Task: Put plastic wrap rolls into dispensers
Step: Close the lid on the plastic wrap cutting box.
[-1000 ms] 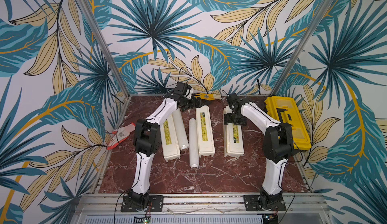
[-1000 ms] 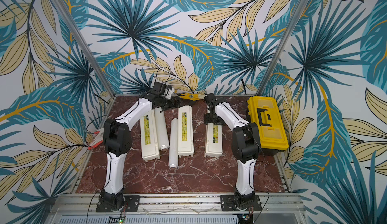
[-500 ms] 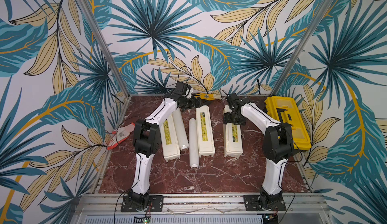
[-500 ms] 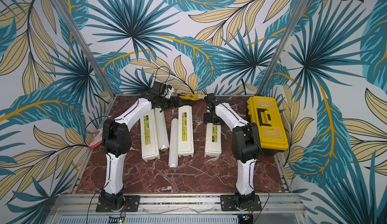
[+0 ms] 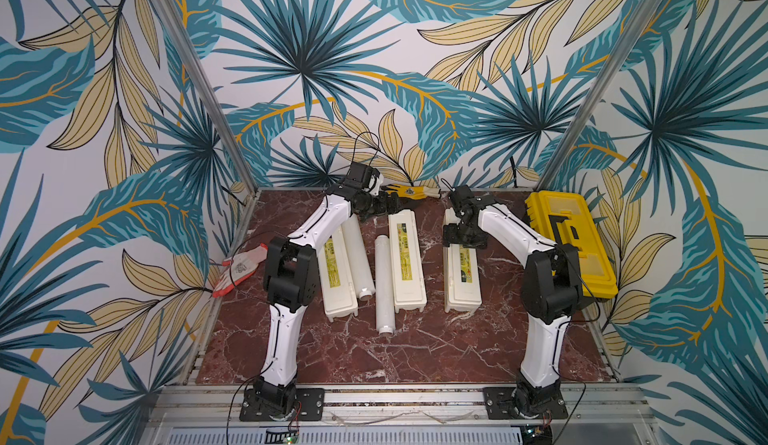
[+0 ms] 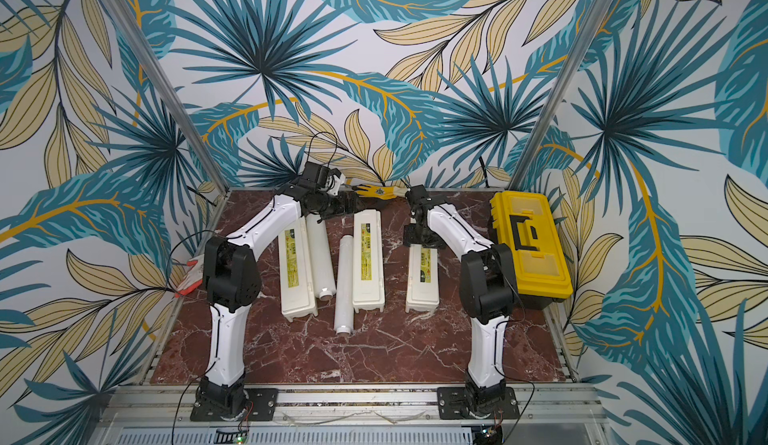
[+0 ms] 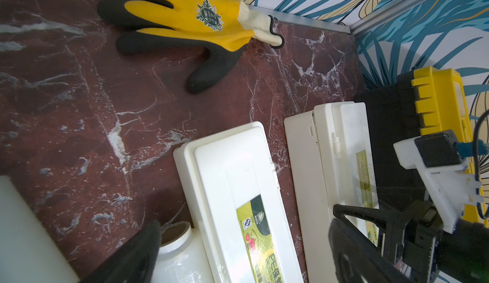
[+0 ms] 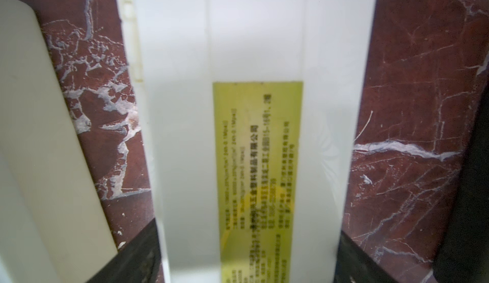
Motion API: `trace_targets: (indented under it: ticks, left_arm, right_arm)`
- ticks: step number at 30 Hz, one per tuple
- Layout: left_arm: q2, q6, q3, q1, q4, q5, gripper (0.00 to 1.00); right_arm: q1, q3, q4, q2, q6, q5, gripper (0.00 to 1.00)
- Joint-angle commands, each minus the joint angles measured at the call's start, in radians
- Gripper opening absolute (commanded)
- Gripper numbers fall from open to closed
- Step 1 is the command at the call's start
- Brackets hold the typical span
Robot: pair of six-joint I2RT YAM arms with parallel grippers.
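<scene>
The right gripper (image 8: 247, 228) is pointing straight down with its jaws standing wide astride the right dispenser (image 8: 180, 109), 1 finger at each long side. Whether they are squeezing it I cannot tell. Its yellow label (image 8: 258, 162) is carrying lines of Chinese print, mostly too blurred to read. The right arm is bending at the elbow and reaching toward 11 o'clock.

The left gripper (image 7: 244, 224) is gaping fully open and holding nothing, hovering over the 12 o'clock end of the middle dispenser (image 7: 225, 162), whose label (image 7: 260, 231) is showing "PE" ahead of Chinese characters. The left arm is stretching toward 1 o'clock.

All 3 dispensers are lying lengthwise with lids shut, hiding their contents. The far plastic wrap roll (image 5: 358, 256) is lying on the marble table (image 5: 374, 355) against the 3 o'clock side of the left dispenser (image 5: 337, 280). The near plastic wrap roll (image 5: 383, 285) is lying just beside the middle dispenser at its 9 o'clock.

A closed yellow toolbox (image 5: 569, 239) is sitting at 3 o'clock, a yellow-black glove (image 7: 190, 17) with a green leaf badge at 12 o'clock, and a red-white glove (image 5: 239, 268) at 9 o'clock.
</scene>
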Motion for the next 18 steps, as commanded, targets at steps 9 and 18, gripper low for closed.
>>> trace_targets:
  ticks: [9, 18]
  left_arm:
    - [-0.044, 0.015, -0.020, 0.004, -0.002, 0.003, 1.00]
    - [-0.044, 0.013, -0.015, 0.004, -0.001, 0.001, 1.00]
  right_arm:
    - [0.002, 0.032, -0.036, -0.049, 0.013, -0.030, 0.87]
    - [-0.004, 0.039, -0.050, -0.043, 0.014, -0.058, 0.88]
